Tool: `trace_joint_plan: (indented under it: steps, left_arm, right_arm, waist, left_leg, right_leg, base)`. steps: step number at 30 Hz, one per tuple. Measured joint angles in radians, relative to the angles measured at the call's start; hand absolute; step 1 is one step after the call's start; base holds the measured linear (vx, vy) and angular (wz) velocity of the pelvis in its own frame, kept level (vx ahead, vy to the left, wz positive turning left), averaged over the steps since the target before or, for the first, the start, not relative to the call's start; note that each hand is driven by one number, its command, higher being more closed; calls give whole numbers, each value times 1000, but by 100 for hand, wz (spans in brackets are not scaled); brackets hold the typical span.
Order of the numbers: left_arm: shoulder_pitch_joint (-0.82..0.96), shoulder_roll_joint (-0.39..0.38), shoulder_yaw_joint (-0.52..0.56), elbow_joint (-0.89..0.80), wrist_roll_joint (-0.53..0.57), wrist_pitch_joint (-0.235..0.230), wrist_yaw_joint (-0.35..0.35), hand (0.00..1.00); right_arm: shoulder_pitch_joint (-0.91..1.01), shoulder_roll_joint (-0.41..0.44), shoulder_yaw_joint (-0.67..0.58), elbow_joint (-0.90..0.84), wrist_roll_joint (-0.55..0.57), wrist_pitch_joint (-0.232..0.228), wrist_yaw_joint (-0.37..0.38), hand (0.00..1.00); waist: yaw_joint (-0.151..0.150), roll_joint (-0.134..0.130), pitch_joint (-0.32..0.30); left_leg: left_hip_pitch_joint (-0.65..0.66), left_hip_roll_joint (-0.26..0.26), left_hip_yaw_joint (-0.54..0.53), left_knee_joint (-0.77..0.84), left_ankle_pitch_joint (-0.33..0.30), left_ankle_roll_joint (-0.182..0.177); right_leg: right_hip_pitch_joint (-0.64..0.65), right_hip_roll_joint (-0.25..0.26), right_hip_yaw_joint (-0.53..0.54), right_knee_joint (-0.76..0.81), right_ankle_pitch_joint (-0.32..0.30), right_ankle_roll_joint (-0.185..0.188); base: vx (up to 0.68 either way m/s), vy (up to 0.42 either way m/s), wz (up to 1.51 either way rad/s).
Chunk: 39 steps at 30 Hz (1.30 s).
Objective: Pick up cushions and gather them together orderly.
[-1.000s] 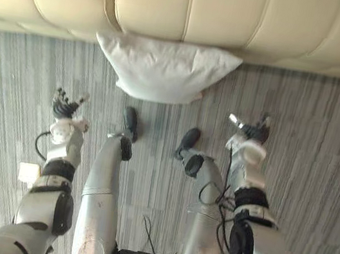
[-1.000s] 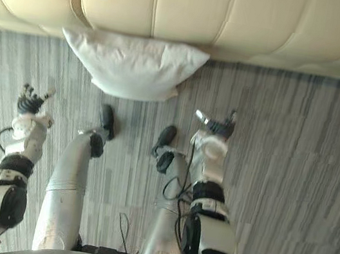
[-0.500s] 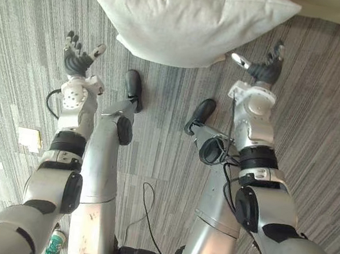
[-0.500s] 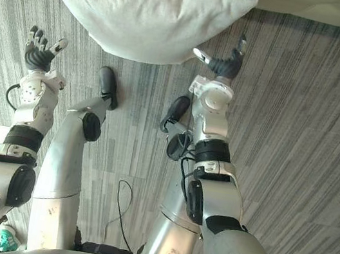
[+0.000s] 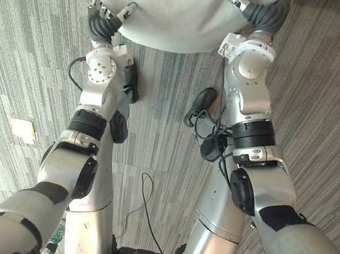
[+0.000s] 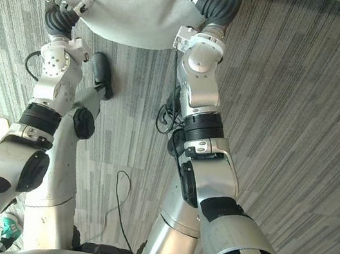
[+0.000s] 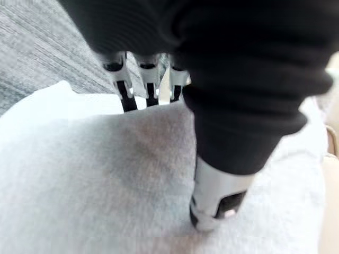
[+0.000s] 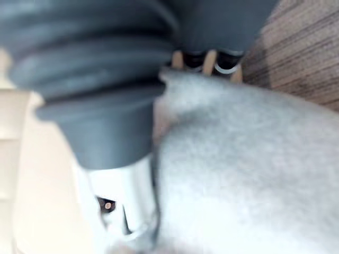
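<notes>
A pale grey cushion (image 5: 171, 3) lies on the carpet ahead of me, against a cream sofa (image 8: 26, 159). My left hand (image 5: 104, 23) is at its near left edge. In the left wrist view the thumb (image 7: 214, 193) presses into the top of the cushion (image 7: 90, 185) while the fingers (image 7: 126, 90) reach under its edge. My right hand (image 5: 262, 15) is at the cushion's right corner. There its thumb (image 8: 124, 196) lies on the cloth (image 8: 249, 174) and the fingers curl behind the far edge.
Grey striped carpet (image 5: 332, 95) spreads on all sides. A small white tag-like piece (image 5: 22, 130) lies on the floor to my left. The cream sofa edge (image 7: 331, 211) sits just beyond the cushion.
The view has tipped down and closer to the cushion. Both hands have moved forward from beside the cushion onto its near edges, and their fingers have curled onto the cloth.
</notes>
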Motion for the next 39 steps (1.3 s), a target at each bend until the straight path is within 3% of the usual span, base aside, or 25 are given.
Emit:
trace_joint_plan:
  steps: [4,9,12,14,17,22,23,29,33,36,39]
  left_arm:
    - [37,-20,-2,-109,11,0,17,100]
    - [161,-80,-30,-306,59,-3,26,100]
    - [266,-125,-68,-427,83,-10,37,100]
    - [385,-156,-117,-500,100,-19,39,100]
    - [500,-166,-166,-602,152,-36,38,100]
    - [689,-167,-225,-727,177,-51,32,100]
    - [766,-166,-236,-754,177,-56,18,100]
    - [1021,-158,-260,-829,176,-86,-28,100]
    - [1082,-153,-261,-831,174,-94,-55,100]
    - [1127,-154,-261,-831,167,-104,-72,100]
    - [1158,-156,-260,-823,153,-104,-76,100]
  right_arm:
    - [85,34,-13,-42,20,-43,13,100]
    - [276,57,-15,-90,23,-45,42,100]
    - [423,95,-13,-196,25,-48,57,100]
    - [551,96,4,-265,3,-65,62,100]
    - [689,95,28,-394,-77,-74,65,100]
    - [929,97,87,-535,-121,-90,91,100]
    - [1010,96,109,-566,-123,-89,109,100]
    - [1254,95,161,-699,-158,-90,183,100]
    - [1284,96,162,-699,-159,-90,208,100]
    - [1285,95,163,-700,-165,-90,213,100]
    - [1278,93,163,-700,-197,-89,213,100]
  waist:
    - [-10,-1,-2]
    - [-15,-1,-2]
    - [-17,-2,-3]
    - [-17,-4,-122]
    - [-19,-5,-127]
    - [-17,-5,-161]
    - [-16,-7,-174]
    - [-10,-13,-293]
    - [0,-17,-345]
    - [12,-14,-350]
    - [13,-12,-355]
  left_leg:
    - [52,3,4,-34,6,-9]
    - [175,1,3,-106,29,-16]
    - [309,0,5,-151,34,-24]
    - [334,-4,13,-183,19,-31]
    - [490,-11,28,-226,14,-37]
    - [705,-34,40,-298,-7,-43]
    - [793,-40,46,-319,-17,-45]
    - [1035,-57,62,-411,-43,-46]
    - [1115,-55,72,-438,-57,-52]
    - [1148,-32,63,-370,-100,-63]
    - [1122,-15,58,-277,-100,-60]
  right_leg:
    - [49,9,-4,-34,8,-5]
    - [171,22,-20,-93,16,-9]
    - [308,24,-42,-138,15,-8]
    - [329,26,-42,-164,2,8]
    - [485,26,-43,-212,-3,17]
    - [703,24,-48,-293,-18,41]
    - [794,25,-49,-325,-21,45]
    - [1048,31,-61,-446,-24,59]
    - [1133,43,-61,-494,-25,66]
    - [1199,59,-63,-503,-51,73]
    - [1249,59,-89,-514,-73,68]
  base:
    - [-21,-13,-3]
    - [-11,-32,1]
    - [-5,-62,4]
    - [10,-45,4]
    - [44,-23,1]
    - [89,-8,5]
    - [125,1,3]
    - [165,10,2]
    - [84,4,-7]
    - [65,-4,-4]
    - [37,16,26]
